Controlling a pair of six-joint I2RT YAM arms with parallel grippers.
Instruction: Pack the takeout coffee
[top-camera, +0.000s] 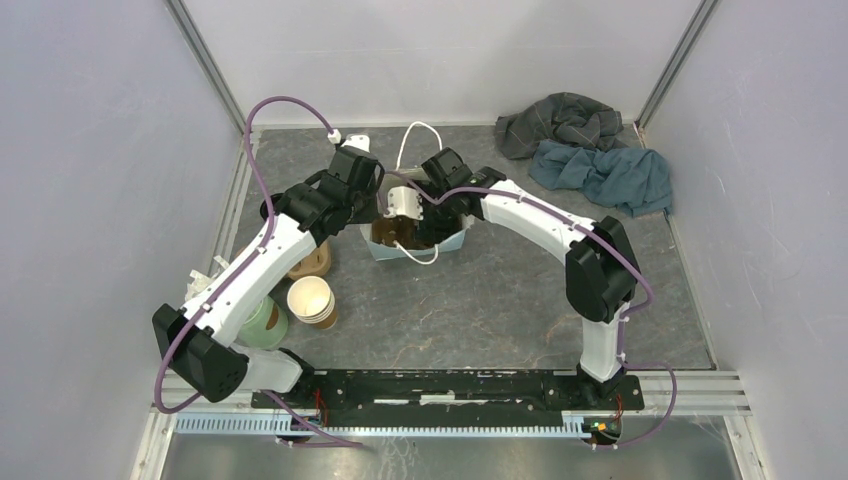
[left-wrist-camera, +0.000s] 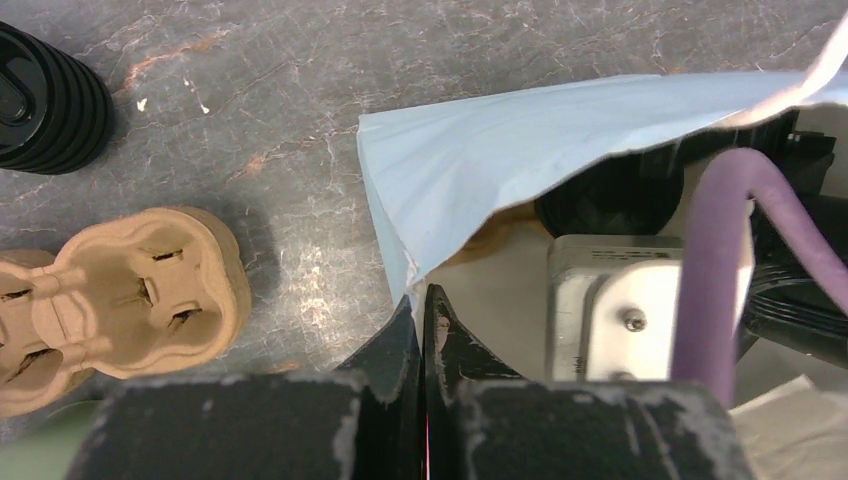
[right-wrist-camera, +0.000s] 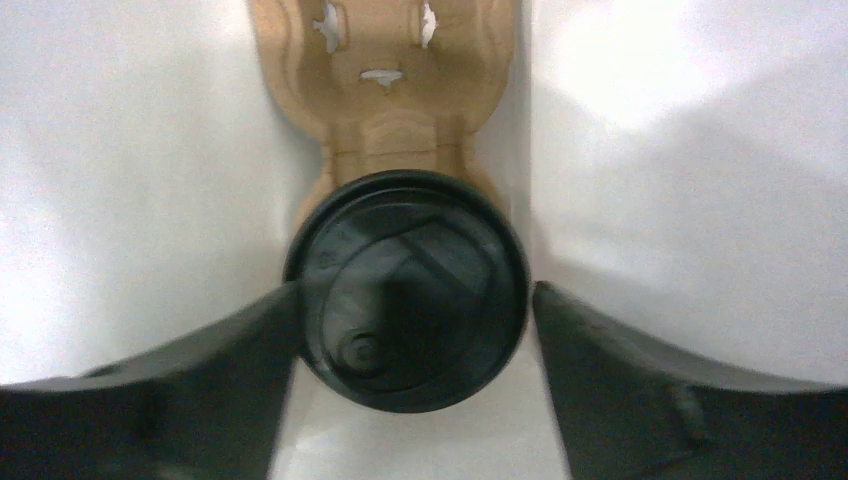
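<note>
Now mid-pack: pinching the left rim of the pale blue bag (left-wrist-camera: 480, 150) with the left gripper (left-wrist-camera: 424, 300), jaws pressed together on the paper to hold the mouth open. Setting the takeout coffee (right-wrist-camera: 405, 290) into the cardboard carrier (right-wrist-camera: 385, 110) inside the bag, with the right gripper (right-wrist-camera: 417, 292) opening around its black lid. Next, by the look of it: lift straight up out of the bag.
</note>
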